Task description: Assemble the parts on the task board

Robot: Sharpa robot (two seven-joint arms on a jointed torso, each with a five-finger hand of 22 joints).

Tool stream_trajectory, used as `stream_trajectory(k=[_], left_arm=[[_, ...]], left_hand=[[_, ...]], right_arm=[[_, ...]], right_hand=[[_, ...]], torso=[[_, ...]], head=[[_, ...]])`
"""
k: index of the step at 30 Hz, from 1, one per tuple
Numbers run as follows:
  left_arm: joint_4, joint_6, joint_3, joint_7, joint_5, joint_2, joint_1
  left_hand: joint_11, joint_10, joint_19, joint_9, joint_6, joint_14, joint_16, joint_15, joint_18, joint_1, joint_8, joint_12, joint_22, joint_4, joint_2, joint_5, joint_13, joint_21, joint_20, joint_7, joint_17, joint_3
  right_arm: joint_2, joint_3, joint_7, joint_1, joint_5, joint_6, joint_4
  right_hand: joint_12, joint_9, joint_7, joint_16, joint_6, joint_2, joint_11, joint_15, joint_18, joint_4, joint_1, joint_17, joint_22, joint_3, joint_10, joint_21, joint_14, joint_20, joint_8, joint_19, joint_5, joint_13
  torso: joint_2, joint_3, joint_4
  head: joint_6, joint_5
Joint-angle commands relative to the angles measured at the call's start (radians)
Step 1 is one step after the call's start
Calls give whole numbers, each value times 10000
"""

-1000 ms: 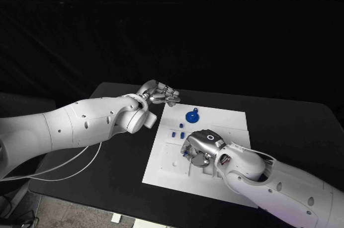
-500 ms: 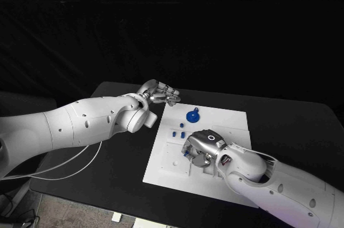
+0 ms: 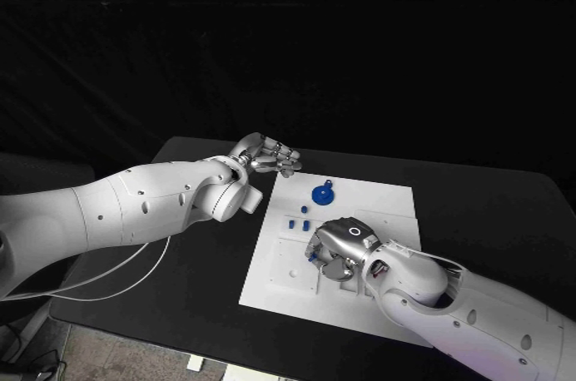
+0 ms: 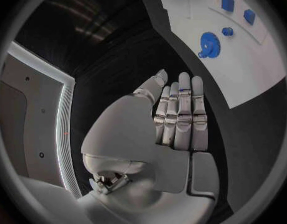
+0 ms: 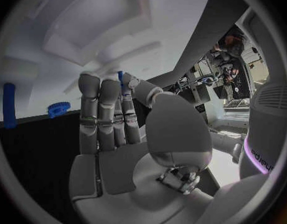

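Note:
The white task board (image 3: 384,210) lies in the middle of the black table. A blue gear (image 3: 322,195) with a small knob sits near its far edge, and three small blue parts (image 3: 296,225) lie closer in. My right hand (image 3: 337,249) hovers low over the board's recessed area (image 5: 100,22); a thin blue part (image 5: 121,78) shows between its thumb and fingers, apparently pinched. The gear (image 5: 58,108) and a blue peg (image 5: 9,112) show beyond its fingers. My left hand (image 3: 271,157) hangs off the board's far left corner, fingers straight (image 4: 180,109), holding nothing, with the gear (image 4: 210,44) ahead of it.
The small blue pieces (image 4: 238,9) lie on the board on the near side of the gear. Bare black table (image 3: 180,256) stretches to the left of the board under my left arm and to the right (image 3: 492,206) of it.

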Motion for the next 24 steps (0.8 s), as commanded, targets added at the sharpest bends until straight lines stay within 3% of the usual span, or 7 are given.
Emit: stream_trajectory(k=[1,13,24], left_arm=[[8,111,6,56,59,9,19],[6,133,6,37,59,14,19],[-2,149,6,7,59,31,19]], left_hand=[[-11,-60,1,16,-21,36,-43,48,-85,-23,-46,7,11,-59,103,64,-1,-49,1,13,-7,26],[-11,-60,1,16,-21,36,-43,48,-85,-23,-46,7,11,-59,103,64,-1,-49,1,13,-7,26],[-11,-60,1,16,-21,36,-43,48,-85,-23,-46,7,11,-59,103,64,-1,-49,1,13,-7,26]], right_arm=[[-11,-1,-57,-8,-198,37,41],[32,-1,-370,-7,-641,241,53],[128,-8,-448,-5,-773,813,38]], right_hand=[[17,17,29,31,45,89,-210,-40,173,-3,3,-16,8,72,285,-18,-12,-15,43,143,-48,17],[20,17,28,37,51,64,-210,-40,168,-9,5,-21,104,101,289,-72,-18,-15,43,156,-52,18],[16,17,32,28,43,74,-208,-37,158,11,-14,-37,217,77,275,-196,-22,-11,43,170,-66,16]], torso=[[1,-2,0],[1,-11,12],[-4,-15,7]], head=[[-6,-8],[-41,-5],[-65,1]])
